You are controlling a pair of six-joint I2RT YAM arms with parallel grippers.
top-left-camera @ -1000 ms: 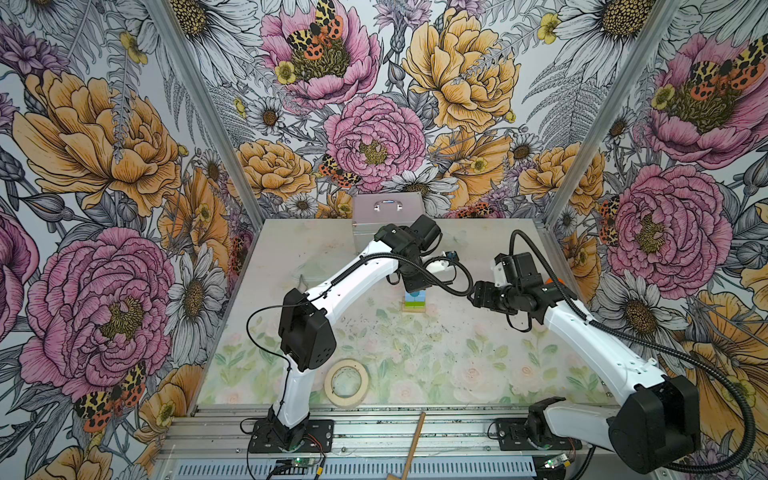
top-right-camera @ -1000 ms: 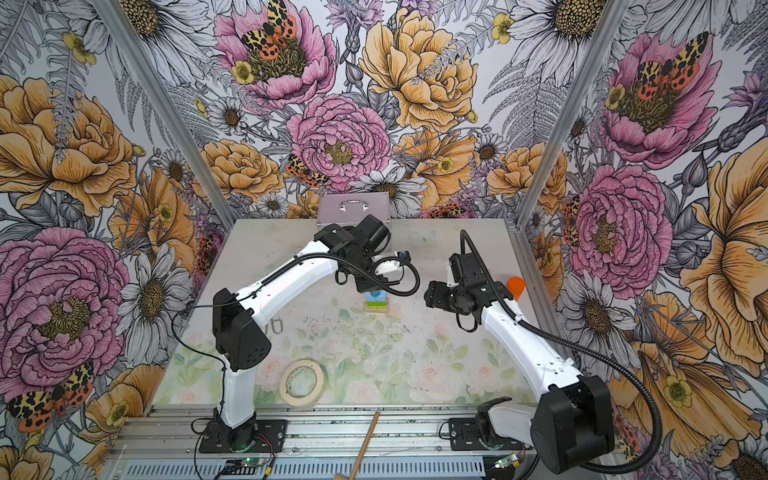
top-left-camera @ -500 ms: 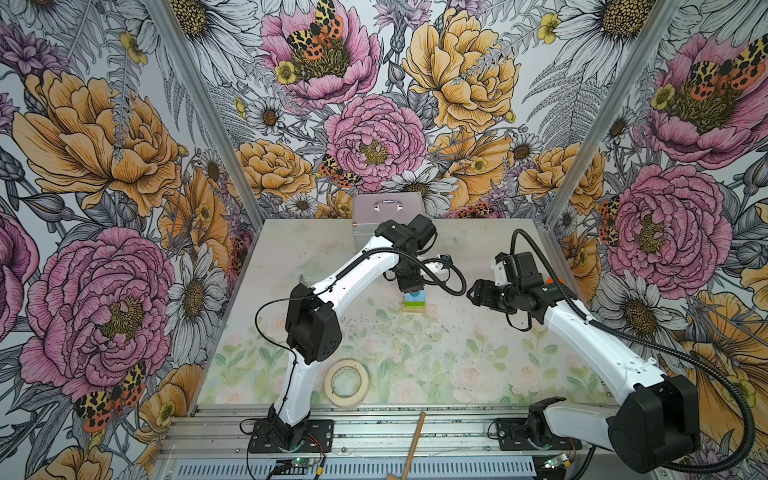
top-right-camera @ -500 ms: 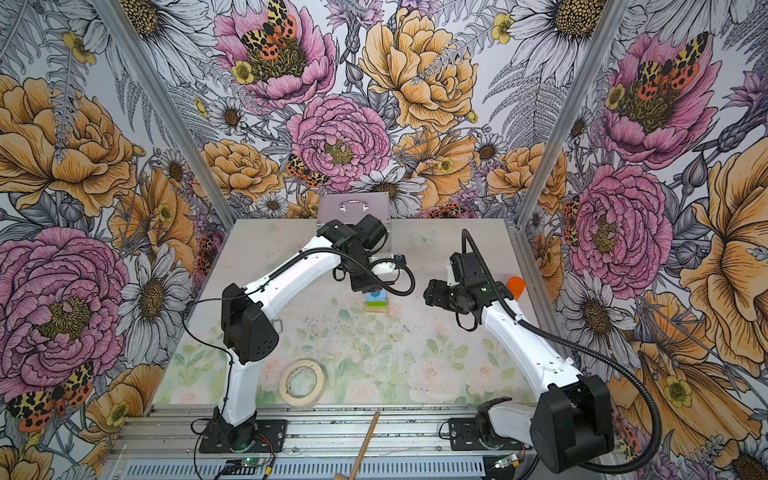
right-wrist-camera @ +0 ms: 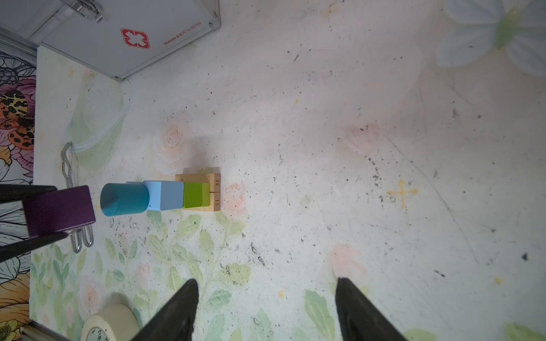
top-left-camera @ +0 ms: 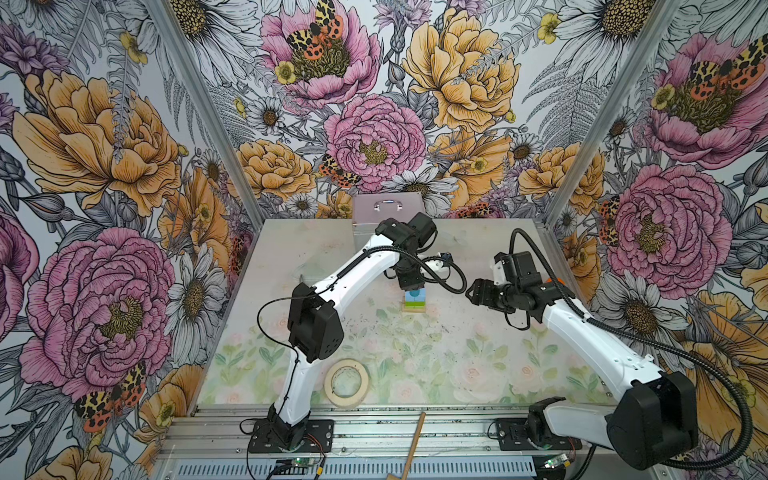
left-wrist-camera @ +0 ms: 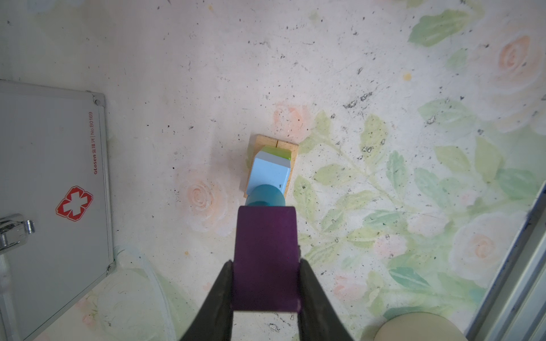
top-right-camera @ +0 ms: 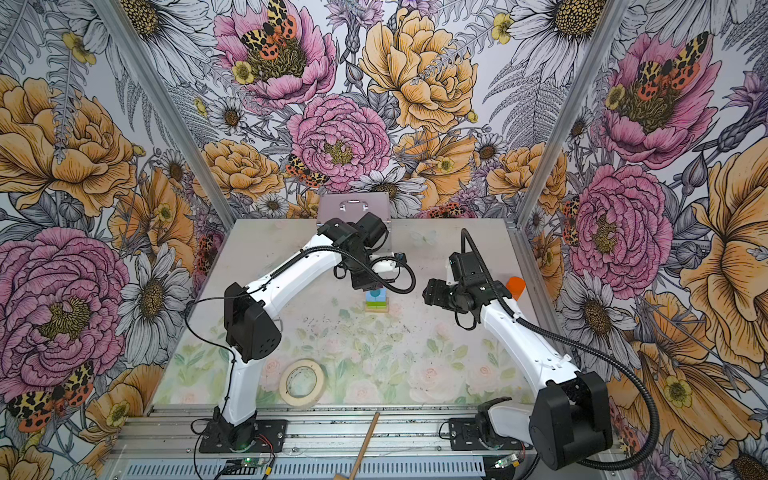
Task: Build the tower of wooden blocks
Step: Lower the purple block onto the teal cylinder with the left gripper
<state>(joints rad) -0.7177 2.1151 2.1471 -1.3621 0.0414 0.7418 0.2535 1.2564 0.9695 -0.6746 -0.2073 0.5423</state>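
- The wood block tower [top-left-camera: 414, 300] stands upright near the metal case [top-left-camera: 386, 206], its long axis vertical: tan bars, lime-green, light-blue, and a teal cylinder [right-wrist-camera: 124, 199] topmost.
- Left jaws clamp the smooth purple block [left-wrist-camera: 266, 257] just above it.
- Right jaws stand apart, empty.
- The tabletop [top-left-camera: 457, 357] has a faded floral print, black-speckled; the walls are floral.

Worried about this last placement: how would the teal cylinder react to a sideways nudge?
The teal cylinder stands on end atop the light-blue block, so it would probably slide or topple, then roll. The tower is narrow and tall, likely tippy too.
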